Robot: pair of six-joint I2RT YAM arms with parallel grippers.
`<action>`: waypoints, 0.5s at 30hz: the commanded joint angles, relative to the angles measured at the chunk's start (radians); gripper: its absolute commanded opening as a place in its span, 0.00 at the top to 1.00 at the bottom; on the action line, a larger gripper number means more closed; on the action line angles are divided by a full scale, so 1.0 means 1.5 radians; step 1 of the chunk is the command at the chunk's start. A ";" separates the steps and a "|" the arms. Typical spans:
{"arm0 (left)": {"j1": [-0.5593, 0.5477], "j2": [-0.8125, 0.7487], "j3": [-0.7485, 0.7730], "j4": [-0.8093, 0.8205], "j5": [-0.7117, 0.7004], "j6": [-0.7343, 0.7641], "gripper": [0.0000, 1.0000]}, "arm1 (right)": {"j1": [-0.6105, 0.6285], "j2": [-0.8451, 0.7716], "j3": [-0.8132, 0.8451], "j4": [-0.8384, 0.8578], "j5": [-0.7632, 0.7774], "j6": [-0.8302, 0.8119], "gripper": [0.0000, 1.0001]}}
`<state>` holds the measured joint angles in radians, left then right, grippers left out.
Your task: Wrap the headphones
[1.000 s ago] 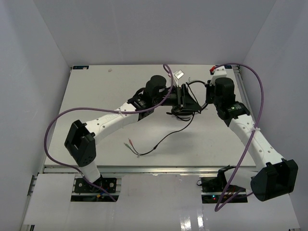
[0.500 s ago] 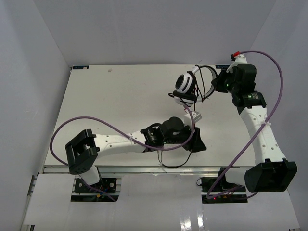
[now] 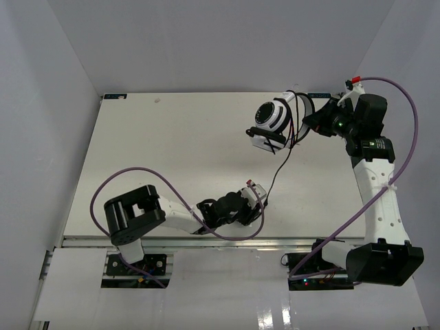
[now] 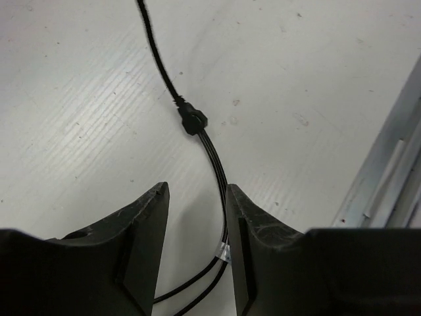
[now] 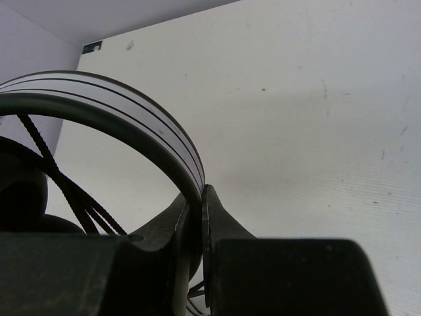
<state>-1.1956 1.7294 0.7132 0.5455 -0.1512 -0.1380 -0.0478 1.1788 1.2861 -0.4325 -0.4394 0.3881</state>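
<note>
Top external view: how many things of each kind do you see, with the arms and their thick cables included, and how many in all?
headphones: 1
robot arms: 2
purple arm cables: 2
table: 1
Total: 6

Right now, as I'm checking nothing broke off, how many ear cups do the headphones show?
2. One ear cup faces the top camera; the second ear cup sits just below it in that view, seen side-on.
</note>
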 commanded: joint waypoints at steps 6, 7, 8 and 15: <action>0.019 -0.026 -0.064 0.210 0.020 0.082 0.45 | -0.003 -0.044 0.047 0.012 -0.069 0.041 0.92; 0.019 -0.035 -0.071 0.221 0.032 0.097 0.39 | -0.003 -0.042 0.047 0.012 -0.070 0.042 0.92; 0.019 -0.038 -0.075 0.220 0.034 0.114 0.34 | -0.003 -0.040 0.046 0.013 -0.073 0.044 0.92; 0.035 0.037 -0.018 0.171 0.229 0.127 0.31 | -0.004 -0.042 0.033 0.020 -0.090 0.054 0.92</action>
<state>-1.1601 1.7357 0.6192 0.7910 -0.0830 0.0344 -0.0485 1.1339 1.2945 -0.4557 -0.5114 0.4076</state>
